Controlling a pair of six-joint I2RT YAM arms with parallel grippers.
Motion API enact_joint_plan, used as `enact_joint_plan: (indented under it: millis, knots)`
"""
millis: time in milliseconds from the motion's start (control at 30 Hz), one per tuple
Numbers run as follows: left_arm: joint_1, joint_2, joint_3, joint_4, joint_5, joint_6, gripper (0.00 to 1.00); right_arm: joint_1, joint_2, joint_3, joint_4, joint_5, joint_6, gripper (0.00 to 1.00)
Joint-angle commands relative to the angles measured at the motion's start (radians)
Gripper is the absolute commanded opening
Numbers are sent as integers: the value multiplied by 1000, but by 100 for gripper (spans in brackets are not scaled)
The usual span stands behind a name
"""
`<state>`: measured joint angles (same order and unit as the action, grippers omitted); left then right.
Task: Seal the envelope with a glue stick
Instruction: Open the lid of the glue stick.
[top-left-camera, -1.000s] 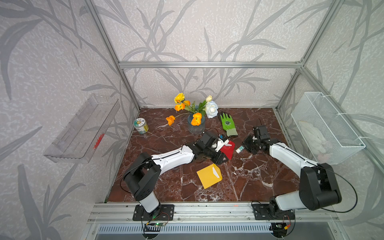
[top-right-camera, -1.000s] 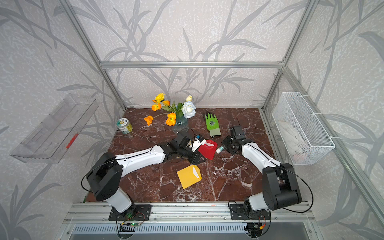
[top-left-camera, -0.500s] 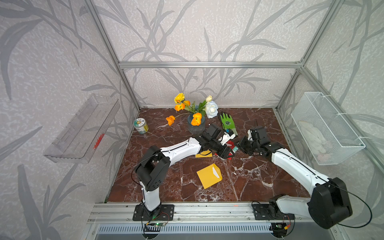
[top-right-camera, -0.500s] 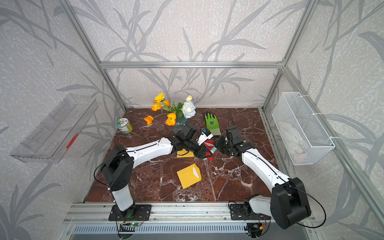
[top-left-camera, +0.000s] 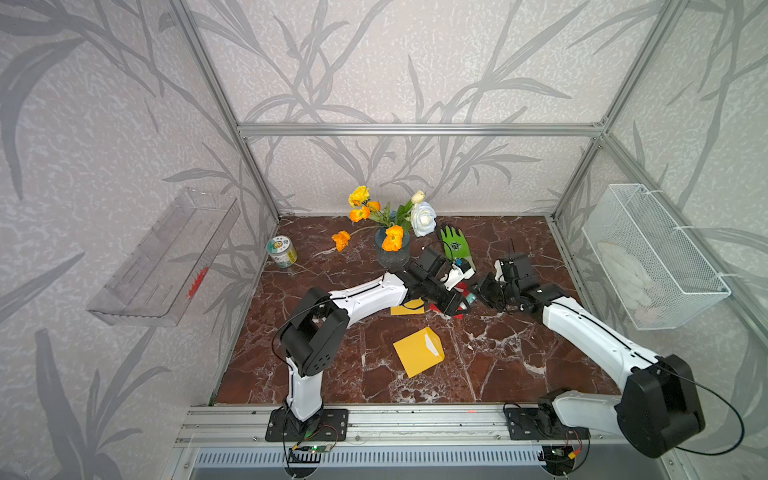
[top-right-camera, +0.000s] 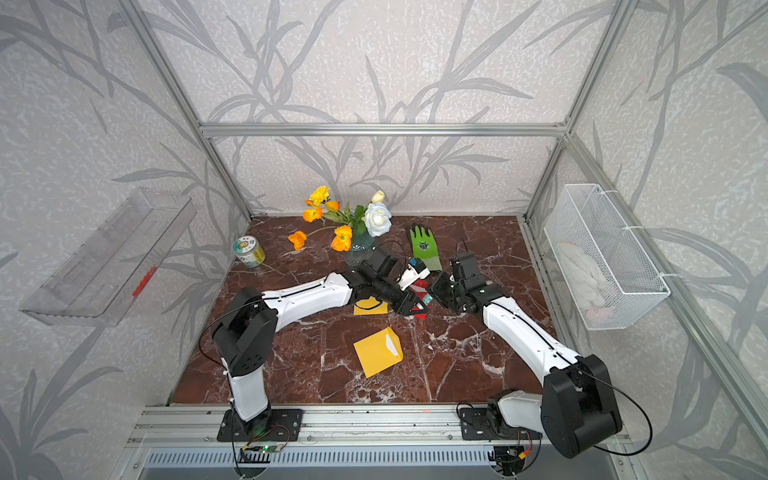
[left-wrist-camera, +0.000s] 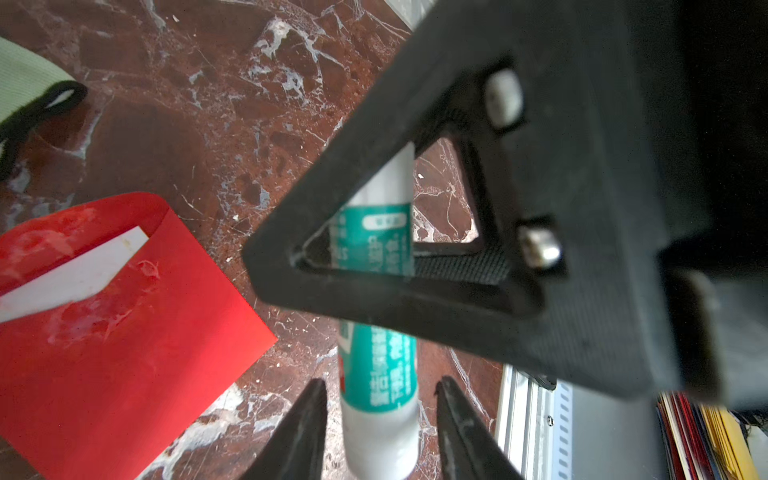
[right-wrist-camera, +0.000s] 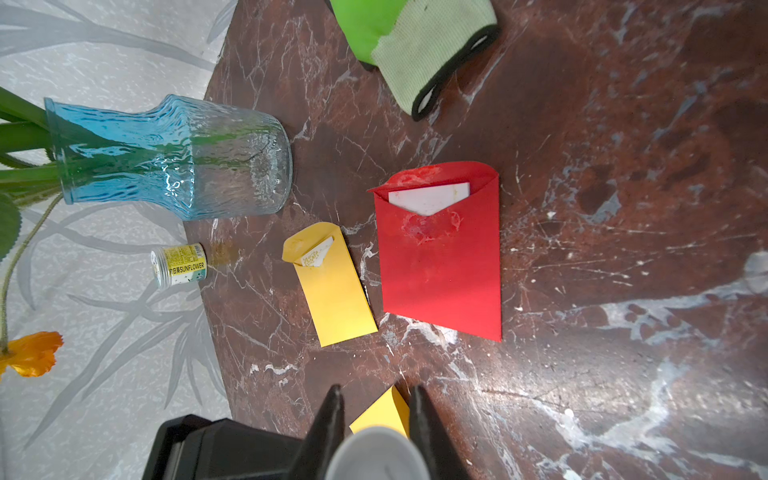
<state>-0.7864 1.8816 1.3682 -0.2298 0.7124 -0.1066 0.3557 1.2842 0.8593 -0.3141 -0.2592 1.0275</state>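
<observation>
The right pincer (right-wrist-camera: 376, 390) is clenched on the small white plastic glue stick (left-wrist-camera: 376, 374) with a teal label band. It holds the stick over the dark red marble table (right-wrist-camera: 623, 208), just right of the open red paper envelope (right-wrist-camera: 440, 266). The left pincer (left-wrist-camera: 381, 384) stands released, its fingers (left-wrist-camera: 309, 424) flanking the stick's white end with gaps on both sides.
</observation>
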Motion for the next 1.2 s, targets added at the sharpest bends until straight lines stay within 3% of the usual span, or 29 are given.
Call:
enact_joint_plan:
  millis: [0,367,533,667,767,933,1167]
  knots:
    - [-6,14,23,21,40,-5,43,3,9,-4,28,-24,22,0]
    - [-13,7,-34,24,96,-15,0,-27,39,-10,26,-2,37,0]
    - [-29,-10,-32,-51,117,63,0,-113,92,-21,77,-8,63,0]
    - [-68,-53,-50,-116,-55,135,0,-199,203,28,70,-49,63,0]
    - [-85,-84,-86,-95,-156,129,0,-212,249,53,80,-11,75,0]
    - [-80,-99,-112,-97,-9,111,0,-212,263,44,143,11,66,0]
    - [-8,-84,-121,-59,291,26,0,-215,204,-86,391,-6,6,0]
